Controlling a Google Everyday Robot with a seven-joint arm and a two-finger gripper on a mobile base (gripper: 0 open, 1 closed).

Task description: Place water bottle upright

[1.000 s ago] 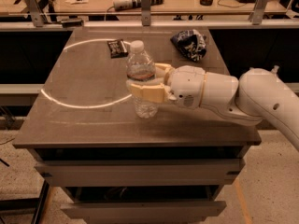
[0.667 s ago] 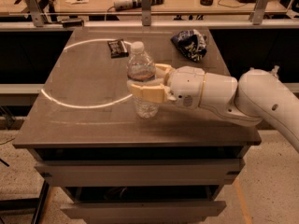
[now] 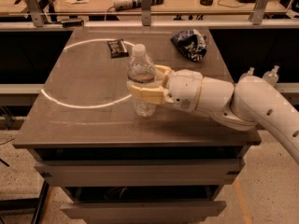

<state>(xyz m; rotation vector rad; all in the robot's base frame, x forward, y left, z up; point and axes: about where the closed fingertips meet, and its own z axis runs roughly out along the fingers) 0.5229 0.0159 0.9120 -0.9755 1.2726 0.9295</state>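
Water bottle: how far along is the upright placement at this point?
Done: the water bottle stands upright, cap up, its base seemingly on the table. In hand: the gripper is closed around its middle. Left: release and withdraw without tipping it.

The grey table [image 3: 70, 125] carries the water bottle [image 3: 140, 65], upright near its middle. The gripper [image 3: 143, 81] is clasped around the bottle from the right. On the far side lie a small dark packet [image 3: 117, 47] and, more to the right, a crumpled snack bag [image 3: 190, 43].

Single view, high front, looking down on table [image 3: 84, 122] (close range); tool [image 3: 144, 82] mid-frame clasping water bottle [image 3: 140, 66].
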